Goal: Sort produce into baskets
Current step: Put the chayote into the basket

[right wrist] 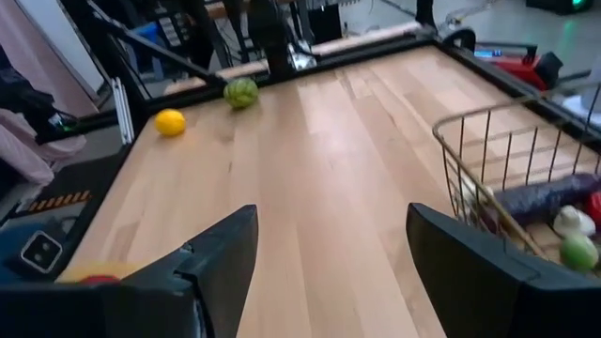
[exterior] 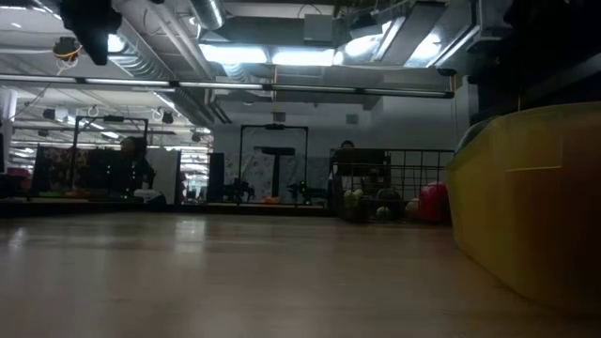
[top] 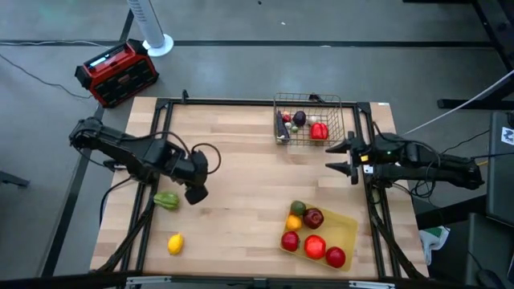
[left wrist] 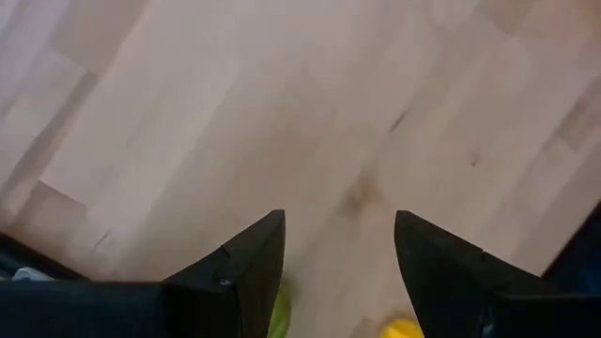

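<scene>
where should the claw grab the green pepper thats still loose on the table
Come straight down on the green pepper and close across its narrower width. It lies flat and longish on bare wood, nothing touching its sides. The left claw, fingers apart, hovers right beside it, so it looks the handier one.

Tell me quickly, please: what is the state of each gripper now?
Left gripper: open, empty, above the table near the green pepper.
Right gripper: open, empty, beside the wire basket.
</scene>
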`<act>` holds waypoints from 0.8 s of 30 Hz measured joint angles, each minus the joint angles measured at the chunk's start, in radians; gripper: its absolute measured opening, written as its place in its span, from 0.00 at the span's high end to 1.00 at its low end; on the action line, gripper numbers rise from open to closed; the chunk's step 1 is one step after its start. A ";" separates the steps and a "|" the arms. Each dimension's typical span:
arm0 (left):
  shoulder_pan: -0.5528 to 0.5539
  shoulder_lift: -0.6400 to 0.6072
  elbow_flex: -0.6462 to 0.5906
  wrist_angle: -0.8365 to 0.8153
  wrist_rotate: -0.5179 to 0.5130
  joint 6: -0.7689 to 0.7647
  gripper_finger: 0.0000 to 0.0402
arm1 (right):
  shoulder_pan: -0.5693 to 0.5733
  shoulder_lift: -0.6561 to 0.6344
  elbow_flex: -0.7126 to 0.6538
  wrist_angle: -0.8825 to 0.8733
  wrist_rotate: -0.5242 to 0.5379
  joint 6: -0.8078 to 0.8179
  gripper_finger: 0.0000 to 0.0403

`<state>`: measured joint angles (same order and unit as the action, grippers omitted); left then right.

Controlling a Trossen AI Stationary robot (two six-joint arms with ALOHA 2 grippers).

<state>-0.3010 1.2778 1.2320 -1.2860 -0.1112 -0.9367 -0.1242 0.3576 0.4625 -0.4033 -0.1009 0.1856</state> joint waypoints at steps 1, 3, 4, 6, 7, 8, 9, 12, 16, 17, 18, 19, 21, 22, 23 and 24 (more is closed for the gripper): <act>-0.012 0.000 0.000 0.001 0.001 0.000 0.51 | 0.000 0.000 0.000 -0.013 0.000 0.000 0.33; -0.033 0.000 0.000 0.005 0.002 -0.008 0.51 | 0.000 0.000 0.000 -0.034 0.004 0.000 0.33; -0.043 0.000 0.000 0.007 0.002 -0.018 0.51 | 0.000 0.000 0.000 -0.040 0.004 0.000 0.33; -0.061 0.000 0.000 0.011 0.001 -0.035 0.51 | 0.000 0.000 0.000 -0.052 0.004 0.000 0.33; -0.069 0.000 0.000 0.011 0.001 -0.035 0.51 | 0.000 0.000 0.000 -0.052 0.004 0.000 0.33; -0.075 0.000 0.000 0.011 0.001 -0.034 0.51 | 0.000 0.000 0.000 -0.052 0.004 0.000 0.33; -0.080 0.000 0.000 0.011 0.002 -0.034 0.51 | 0.000 0.000 0.000 -0.052 0.005 0.000 0.33; -0.088 0.000 0.000 0.011 0.001 -0.043 0.51 | 0.000 0.000 0.000 -0.052 0.005 0.000 0.33; -0.099 0.000 0.000 0.014 0.001 -0.171 0.51 | 0.000 0.000 0.000 -0.052 0.005 0.000 0.33; -0.101 0.000 0.000 0.013 0.001 -0.198 0.51 | 0.000 0.000 0.000 -0.052 0.005 0.000 0.33; -0.103 0.000 0.000 0.009 0.002 -0.211 0.51 | 0.000 0.000 0.000 -0.052 0.005 0.000 0.33; -0.105 -0.002 0.000 -0.003 0.003 -0.213 0.51 | 0.000 0.000 0.000 -0.052 0.005 0.000 0.33; -0.114 -0.006 0.000 -0.044 0.004 -0.216 0.51 | 0.000 0.000 0.000 -0.052 0.005 0.000 0.33; -0.121 -0.008 0.000 -0.059 0.005 -0.216 0.51 | 0.000 0.000 0.000 -0.052 0.006 0.000 0.33; -0.130 -0.008 0.000 -0.079 0.017 -0.216 0.51 | 0.000 0.000 0.000 -0.052 0.006 0.000 0.33; -0.140 -0.007 -0.003 -0.091 0.039 -0.216 0.51 | 0.000 0.000 0.000 -0.052 0.006 0.000 0.33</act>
<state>-0.4405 1.2705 1.2286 -1.3768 -0.0717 -1.1526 -0.1246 0.3576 0.4625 -0.4557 -0.0952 0.1856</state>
